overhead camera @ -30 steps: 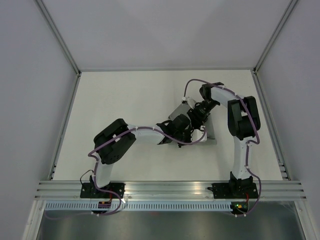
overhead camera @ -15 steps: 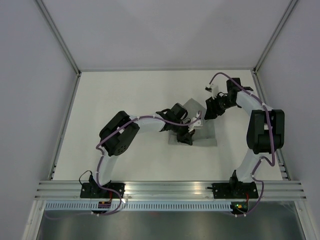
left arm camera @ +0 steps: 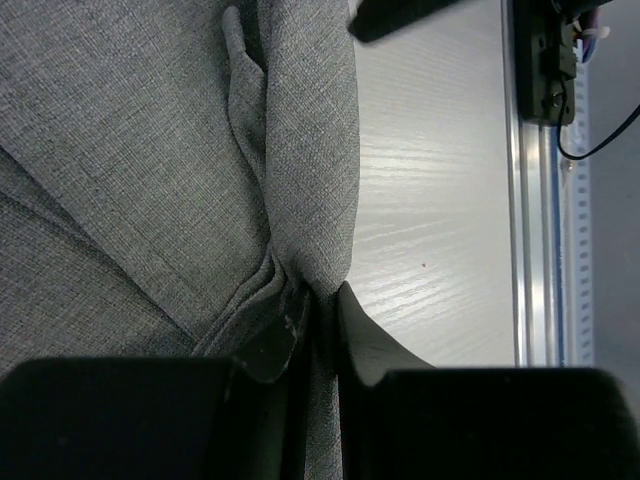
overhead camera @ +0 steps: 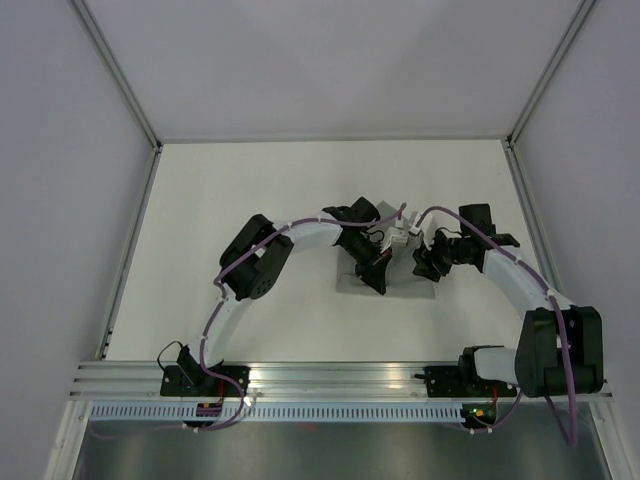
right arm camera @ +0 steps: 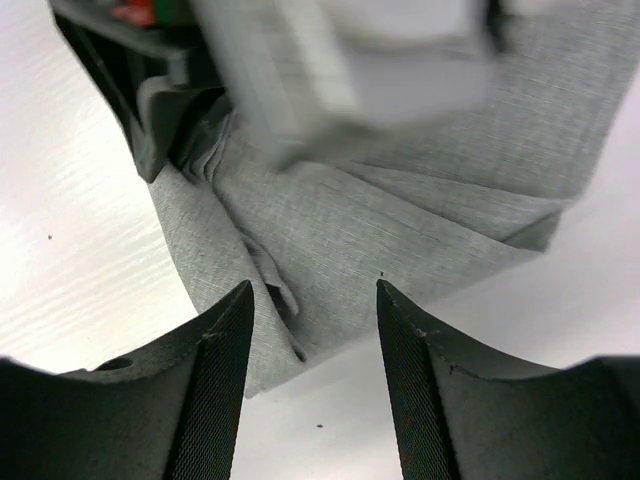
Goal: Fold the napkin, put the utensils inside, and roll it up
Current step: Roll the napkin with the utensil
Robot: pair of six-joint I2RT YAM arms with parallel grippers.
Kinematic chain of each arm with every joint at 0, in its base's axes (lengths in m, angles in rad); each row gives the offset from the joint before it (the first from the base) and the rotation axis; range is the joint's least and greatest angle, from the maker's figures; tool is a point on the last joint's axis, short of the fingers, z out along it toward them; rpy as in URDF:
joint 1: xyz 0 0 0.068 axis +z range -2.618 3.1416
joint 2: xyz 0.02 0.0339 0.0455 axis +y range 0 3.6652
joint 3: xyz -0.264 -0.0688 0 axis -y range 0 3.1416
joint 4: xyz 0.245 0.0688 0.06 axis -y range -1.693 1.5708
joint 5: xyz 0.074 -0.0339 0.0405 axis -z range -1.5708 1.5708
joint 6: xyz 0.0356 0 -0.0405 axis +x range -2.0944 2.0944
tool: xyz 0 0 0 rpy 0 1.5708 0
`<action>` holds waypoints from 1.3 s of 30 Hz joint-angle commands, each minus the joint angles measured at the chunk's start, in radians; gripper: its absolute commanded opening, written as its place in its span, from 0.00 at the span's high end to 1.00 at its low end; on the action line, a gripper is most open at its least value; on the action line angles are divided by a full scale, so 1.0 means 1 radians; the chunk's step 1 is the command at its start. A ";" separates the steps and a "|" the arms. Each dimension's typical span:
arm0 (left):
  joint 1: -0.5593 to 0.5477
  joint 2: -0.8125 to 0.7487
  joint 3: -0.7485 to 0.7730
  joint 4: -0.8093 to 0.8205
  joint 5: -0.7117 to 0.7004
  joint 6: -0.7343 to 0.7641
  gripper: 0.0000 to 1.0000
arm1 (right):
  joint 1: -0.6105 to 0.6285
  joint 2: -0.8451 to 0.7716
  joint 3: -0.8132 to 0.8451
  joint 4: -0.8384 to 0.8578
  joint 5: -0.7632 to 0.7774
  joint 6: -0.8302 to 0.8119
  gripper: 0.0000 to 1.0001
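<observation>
Left claw (left arm camera: 318, 320) is closed on a folded edge of the napkin (left arm camera: 130, 150), which lies bunched on the table (left arm camera: 430, 200). Right claw (right arm camera: 312, 330) hangs open just above a corner. I think the fold should be pulled slowly and low, so the layers do not slip apart. Utensils are not visible anywhere, and from above the arms hide most of the napkin.

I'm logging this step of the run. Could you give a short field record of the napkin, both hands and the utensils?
napkin: grey, creased into folds, on the table
left hand: shut, pinching a napkin fold near its edge
right hand: open, over the napkin, holding nothing
utensils: not visible in any view
</observation>
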 commanded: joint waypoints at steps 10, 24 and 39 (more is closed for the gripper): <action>-0.002 0.145 0.027 -0.248 -0.084 -0.049 0.98 | 0.310 -0.131 -0.187 0.182 0.149 -0.070 0.40; 0.002 0.159 0.049 -0.239 -0.104 -0.070 0.97 | 0.525 -0.042 -0.232 0.253 0.272 -0.014 0.39; 0.022 0.024 -0.062 -0.061 -0.100 -0.142 0.67 | 0.553 0.079 -0.230 0.270 0.300 0.009 0.80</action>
